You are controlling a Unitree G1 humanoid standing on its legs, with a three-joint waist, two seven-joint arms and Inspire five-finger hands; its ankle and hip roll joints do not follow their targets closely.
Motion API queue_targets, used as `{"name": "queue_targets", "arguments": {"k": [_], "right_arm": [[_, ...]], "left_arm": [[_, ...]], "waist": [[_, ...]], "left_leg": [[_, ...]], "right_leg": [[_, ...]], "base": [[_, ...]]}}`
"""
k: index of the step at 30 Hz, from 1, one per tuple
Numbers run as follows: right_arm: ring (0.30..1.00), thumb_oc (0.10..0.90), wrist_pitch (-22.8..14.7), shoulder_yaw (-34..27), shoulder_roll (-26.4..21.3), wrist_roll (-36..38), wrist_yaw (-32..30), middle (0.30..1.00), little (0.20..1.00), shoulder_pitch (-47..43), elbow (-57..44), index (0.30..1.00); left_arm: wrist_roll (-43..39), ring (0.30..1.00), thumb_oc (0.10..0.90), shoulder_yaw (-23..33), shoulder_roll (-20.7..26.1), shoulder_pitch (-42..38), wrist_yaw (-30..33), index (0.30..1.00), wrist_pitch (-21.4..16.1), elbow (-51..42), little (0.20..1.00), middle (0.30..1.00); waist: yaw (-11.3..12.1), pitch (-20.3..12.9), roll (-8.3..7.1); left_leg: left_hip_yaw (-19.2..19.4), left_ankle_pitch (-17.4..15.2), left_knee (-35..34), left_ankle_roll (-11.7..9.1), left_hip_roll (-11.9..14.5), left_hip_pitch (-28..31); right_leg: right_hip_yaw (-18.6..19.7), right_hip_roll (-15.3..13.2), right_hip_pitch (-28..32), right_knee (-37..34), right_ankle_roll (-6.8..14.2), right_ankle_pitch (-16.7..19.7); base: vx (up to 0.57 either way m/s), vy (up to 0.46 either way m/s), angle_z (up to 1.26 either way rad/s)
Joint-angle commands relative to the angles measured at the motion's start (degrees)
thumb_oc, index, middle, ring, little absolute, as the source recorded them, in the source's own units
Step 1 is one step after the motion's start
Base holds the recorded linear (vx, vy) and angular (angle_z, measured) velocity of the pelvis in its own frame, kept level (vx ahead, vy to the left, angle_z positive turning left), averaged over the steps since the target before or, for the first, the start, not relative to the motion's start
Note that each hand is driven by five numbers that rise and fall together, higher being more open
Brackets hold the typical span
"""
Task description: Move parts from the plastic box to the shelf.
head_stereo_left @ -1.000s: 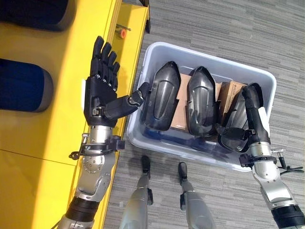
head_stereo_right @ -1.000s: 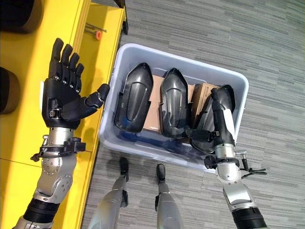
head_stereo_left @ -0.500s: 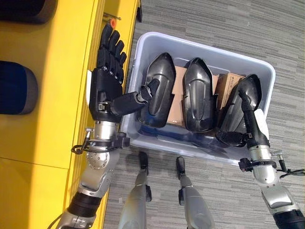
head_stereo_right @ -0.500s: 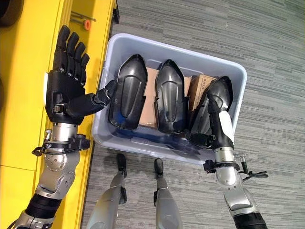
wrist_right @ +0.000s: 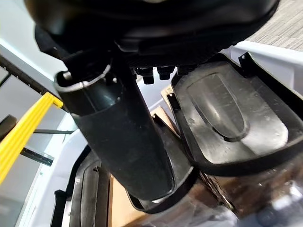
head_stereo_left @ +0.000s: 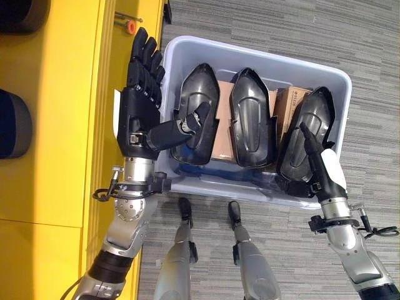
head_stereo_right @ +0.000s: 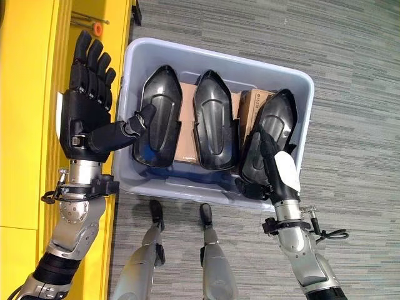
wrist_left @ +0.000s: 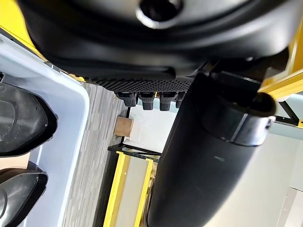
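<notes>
- We see a pale plastic box (head_stereo_left: pixel 340 94) on the grey floor (head_stereo_left: pixel 281 31), just beside the yellow shelf (head_stereo_left: pixel 69 94).
- Three black shell-shaped parts lie with their broad faces up in the box, side by side: the left part (head_stereo_left: pixel 200 106), the middle part (head_stereo_left: pixel 250 119) and the right part (head_stereo_left: pixel 309 134).
- Brown cartons (head_stereo_left: pixel 222 134) show between and behind the parts.
- Our left hand (head_stereo_left: pixel 139 112) is raised over the seam between the shelf and the box's left wall, palm toward the camera.
- Its fingers (head_stereo_left: pixel 145 62) are straight and spread, pointing away from us, and hold nothing.
- Its thumb (head_stereo_left: pixel 181 128) sticks out sideways over the left part; we cannot tell whether it touches the part.
- Our right hand (head_stereo_left: pixel 319 165) reaches into the right end of the box and lies along the right part, its white-covered back toward the camera.
- In the right wrist view the thumb (wrist_right: pixel 128 137) lies straight alongside the part's concave face (wrist_right: pixel 227 113), but the fingers are mostly hidden there, so we cannot tell whether they grip it.
- A dark rounded object (head_stereo_left: pixel 12 125) sits on the shelf at the left, and a small orange piece (head_stereo_left: pixel 130 27) lies near the shelf's far edge.
</notes>
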Motion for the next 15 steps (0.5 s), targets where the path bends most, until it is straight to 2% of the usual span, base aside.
{"name": "queue_targets", "arguments": {"k": [1,15], "right_arm": [[1.000,0.900,-2.7,-1.9,0.4,-2.0,-3.8,1.000,1.000,0.6,-4.6,1.000],[1.000,0.900,0.1,-0.4,-0.9,-8.5,-7.9,1.000,1.000,-2.2,1.4,1.000]], "left_arm": [[4.3,1.000,0.900,1.3,1.9,-3.8,0.7,1.000,-6.8,-5.7,1.000,1.000],[4.4,1.000,0.900,1.1,1.7,-4.2,1.6,1.000,-7.0,-6.0,1.000,1.000]], "waist": [[-0.7,-3.4,-2.06],[-0.4,-2.8,-1.59]], "left_leg": [[0.5,-5.7,8.3,-4.7,5.2,-3.6],[0.5,-6.6,9.0,-4.6,4.6,-4.5]], "right_leg": [[-4.2,-6.4,5.3,-0.1,4.5,1.3],[-4.4,-6.7,5.0,-0.1,4.7,1.1]], "base": [[0.00,0.000,0.00],[0.00,0.000,0.00]]}}
